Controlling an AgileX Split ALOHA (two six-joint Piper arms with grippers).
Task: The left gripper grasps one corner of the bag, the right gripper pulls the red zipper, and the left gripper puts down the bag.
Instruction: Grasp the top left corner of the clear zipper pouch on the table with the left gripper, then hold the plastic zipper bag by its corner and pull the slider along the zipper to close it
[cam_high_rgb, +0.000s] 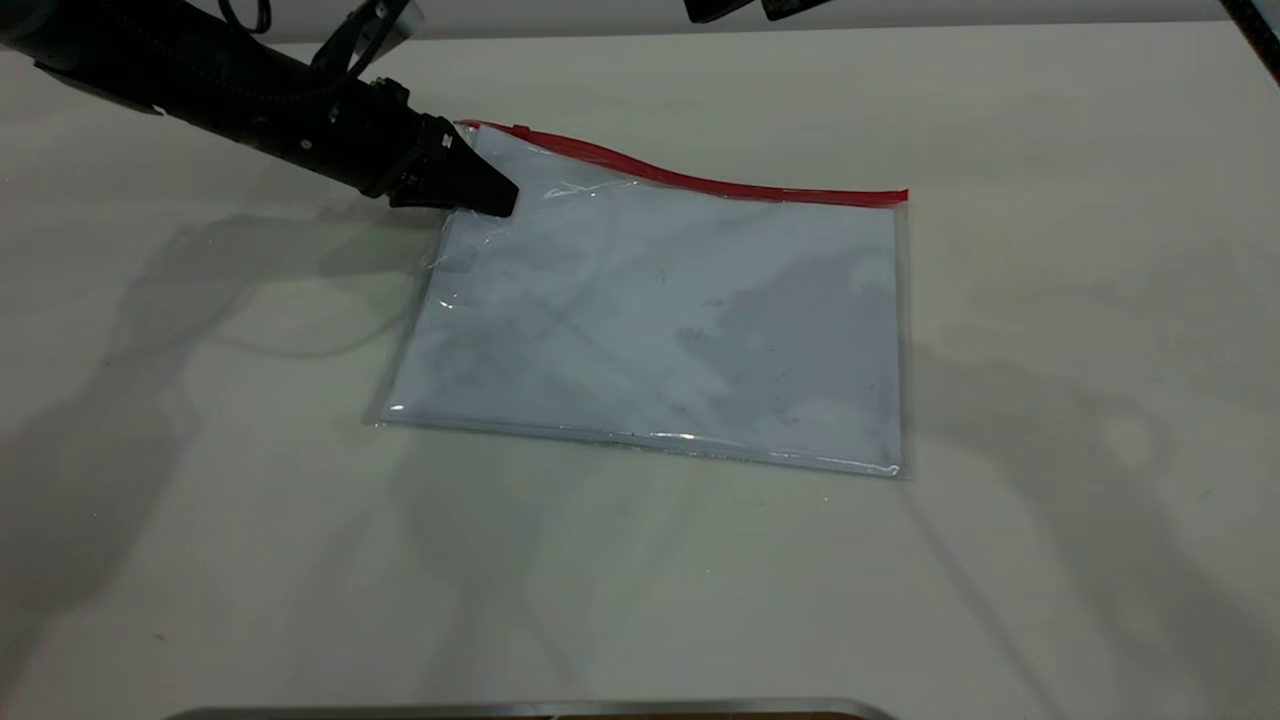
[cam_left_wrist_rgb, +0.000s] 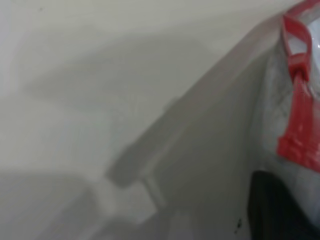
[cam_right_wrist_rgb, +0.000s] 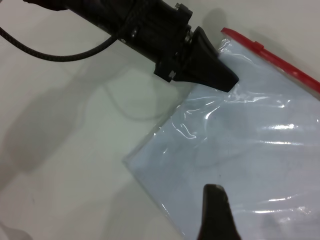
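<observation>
The bag (cam_high_rgb: 660, 320) has its red-zipper corner (cam_high_rgb: 478, 140) clamped and lifted off the desk (cam_high_rgb: 1050, 560) by the closed left gripper (cam_high_rgb: 497, 200), so the zipper (cam_high_rgb: 700, 180) can be pulled.

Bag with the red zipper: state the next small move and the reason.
Probably bring the right claw over to the red zipper slider near the left claw. The left claw already pinches the bag at its raised corner, while the right claw hovers above the bag, holding nothing.
</observation>
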